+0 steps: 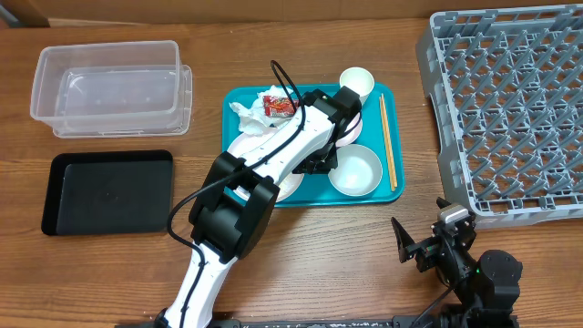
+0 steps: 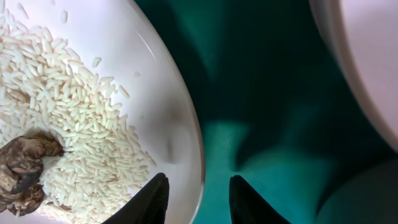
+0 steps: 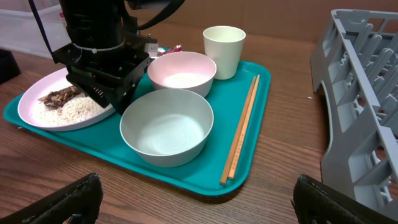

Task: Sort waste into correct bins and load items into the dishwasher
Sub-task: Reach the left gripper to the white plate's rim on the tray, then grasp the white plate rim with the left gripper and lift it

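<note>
The left pincer (image 2: 198,190) is straddling the right rim of the plate (image 2: 149,81) on the teal tray (image 3: 264,93), partly open, gripping nothing. Judging by this, waste sorting is beginning: next, pinch the rim and tip the rice (image 2: 68,106) and scraps (image 2: 25,168) into a bin. The right pincer (image 3: 199,202) is waiting wide open and empty. Only the left wrist view is showing the rim between the fingers; overhead, the arm is hiding it.
</note>
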{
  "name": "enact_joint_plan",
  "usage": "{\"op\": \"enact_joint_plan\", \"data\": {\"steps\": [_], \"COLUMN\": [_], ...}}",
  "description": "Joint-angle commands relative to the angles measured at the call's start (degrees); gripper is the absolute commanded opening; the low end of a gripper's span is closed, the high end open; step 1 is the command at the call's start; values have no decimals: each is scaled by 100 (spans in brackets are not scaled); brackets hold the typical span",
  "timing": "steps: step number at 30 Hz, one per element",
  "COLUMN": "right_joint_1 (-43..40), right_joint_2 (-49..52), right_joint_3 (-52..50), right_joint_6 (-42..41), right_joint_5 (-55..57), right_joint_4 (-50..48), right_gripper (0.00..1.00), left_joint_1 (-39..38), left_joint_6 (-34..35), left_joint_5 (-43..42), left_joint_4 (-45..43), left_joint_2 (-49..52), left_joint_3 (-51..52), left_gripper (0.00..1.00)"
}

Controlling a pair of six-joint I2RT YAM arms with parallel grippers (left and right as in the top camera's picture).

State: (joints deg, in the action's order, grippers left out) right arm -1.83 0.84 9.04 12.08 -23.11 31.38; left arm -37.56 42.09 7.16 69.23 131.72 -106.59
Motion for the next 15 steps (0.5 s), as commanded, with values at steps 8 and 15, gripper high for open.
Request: {"op": "enact_joint_plan", "data": {"steps": [8, 15], "right_joint_1": [26, 26], "right_joint_2": [-68, -68], "right_joint_3": [-35, -35], "right_joint_6": [15, 15], "right_joint_5": [15, 15], "right_joint_4": [-2, -2], "right_gripper": [100, 100], "left_joint_1": [-33, -28], "left_joint_6": [81, 79], "left_joint_5": [140, 227], "left_joint_4": [-273, -203], "left_joint_2": [105, 103], "left_joint_3": [136, 155], "left_gripper": [34, 19]}}
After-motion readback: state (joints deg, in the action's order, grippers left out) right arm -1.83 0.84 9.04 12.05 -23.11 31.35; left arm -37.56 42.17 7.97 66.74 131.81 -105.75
